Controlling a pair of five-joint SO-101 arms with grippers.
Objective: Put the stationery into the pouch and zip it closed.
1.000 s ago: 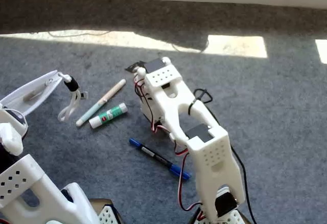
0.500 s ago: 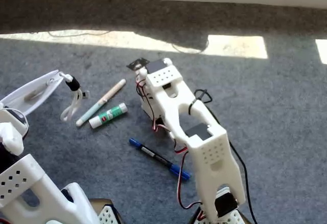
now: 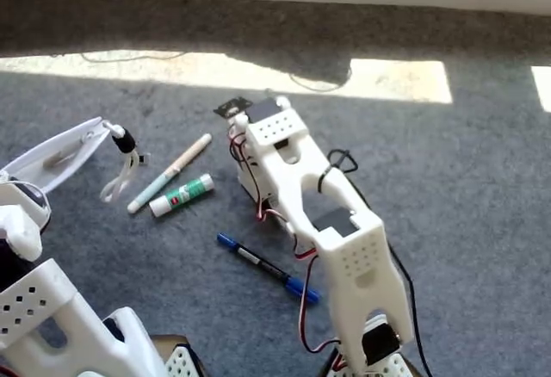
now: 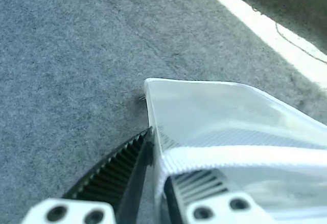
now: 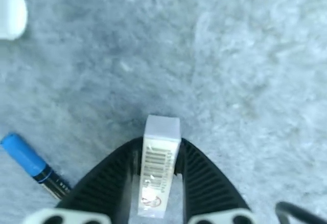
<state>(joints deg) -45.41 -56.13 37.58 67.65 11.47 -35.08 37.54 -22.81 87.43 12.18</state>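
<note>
While in left claw, white pouch.

I can read no words or numbers. A barcode label sits on the eraser between my right fingers; the glue stick's green label is too small to read.
</note>
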